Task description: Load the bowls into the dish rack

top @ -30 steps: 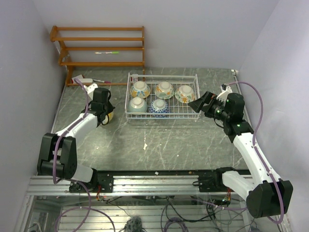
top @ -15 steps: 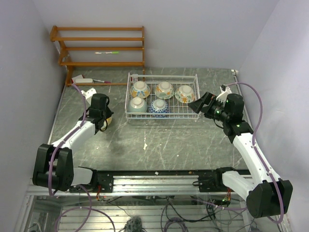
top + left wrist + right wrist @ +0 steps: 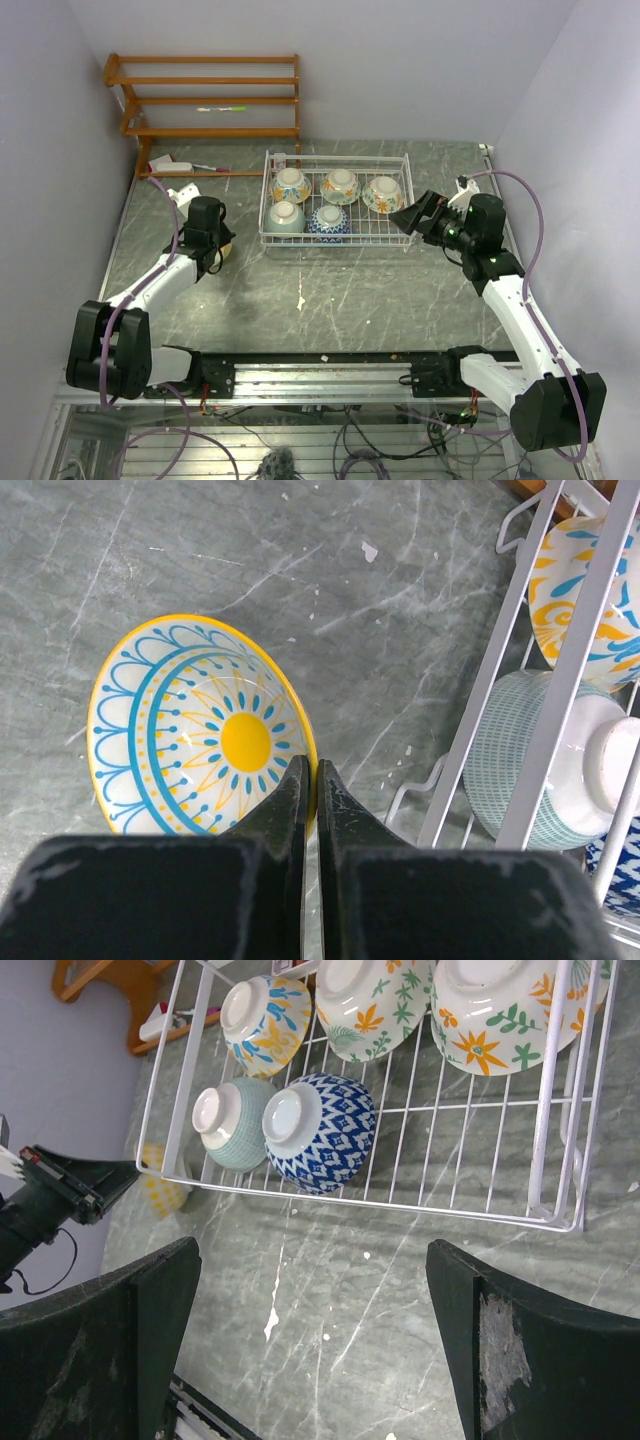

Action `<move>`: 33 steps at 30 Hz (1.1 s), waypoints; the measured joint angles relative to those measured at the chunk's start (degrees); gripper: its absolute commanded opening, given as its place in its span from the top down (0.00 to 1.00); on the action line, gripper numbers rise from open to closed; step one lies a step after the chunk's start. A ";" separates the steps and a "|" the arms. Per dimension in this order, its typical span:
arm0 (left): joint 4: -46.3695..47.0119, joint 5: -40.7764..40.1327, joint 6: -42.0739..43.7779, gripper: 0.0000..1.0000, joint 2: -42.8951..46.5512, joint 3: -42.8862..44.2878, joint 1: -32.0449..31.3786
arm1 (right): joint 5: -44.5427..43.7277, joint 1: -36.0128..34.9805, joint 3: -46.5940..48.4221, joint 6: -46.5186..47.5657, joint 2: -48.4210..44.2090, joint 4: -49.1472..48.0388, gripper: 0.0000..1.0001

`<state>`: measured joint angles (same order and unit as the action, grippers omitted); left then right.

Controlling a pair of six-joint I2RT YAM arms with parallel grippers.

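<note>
Marble table [image 3: 350, 290]: L gripper [image 3: 310, 780] clamps yellow bowl [image 3: 200, 730] rim by rack [image 3: 575, 670]; R gripper [image 3: 312, 1258] agape.

Front-rt slot of dish rack [image 3: 379, 229] free; 5 bowls [image 3: 328, 220] fill rest.

The white wire dish rack [image 3: 380, 232] sits upper centre in the top view and holds five bowls [image 3: 340, 185], all upside down: three behind, with a pale teal bowl [image 3: 285, 216] and a blue-patterned bowl [image 3: 328, 222] in front. The sixth bowl [image 3: 200, 735], yellow-and-blue inside, is just left of the rack, outside it.
</note>
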<state>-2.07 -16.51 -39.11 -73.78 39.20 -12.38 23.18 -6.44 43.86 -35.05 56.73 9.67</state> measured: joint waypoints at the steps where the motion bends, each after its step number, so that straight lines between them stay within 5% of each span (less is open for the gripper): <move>1: 0.35 0.04 0.17 0.93 0.20 -0.28 0.00 | -0.02 0.00 0.00 0.00 0.00 0.00 0.04; 14: -5.92 2.89 1.29 0.93 14.12 2.49 0.00 | -0.35 0.00 0.02 0.00 -0.33 0.15 0.04; 27: -5.86 11.17 -2.62 0.93 17.66 14.58 -0.61 | -2.01 0.17 7.63 -1.16 -1.99 2.19 0.04; 33: -0.26 13.57 -5.20 0.93 15.52 18.99 -7.15 | -2.01 0.52 9.53 -2.69 -2.29 1.86 0.04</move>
<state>-2.33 -2.94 -44.31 -58.26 58.19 -19.53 21.17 -5.91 53.39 -37.74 54.43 11.53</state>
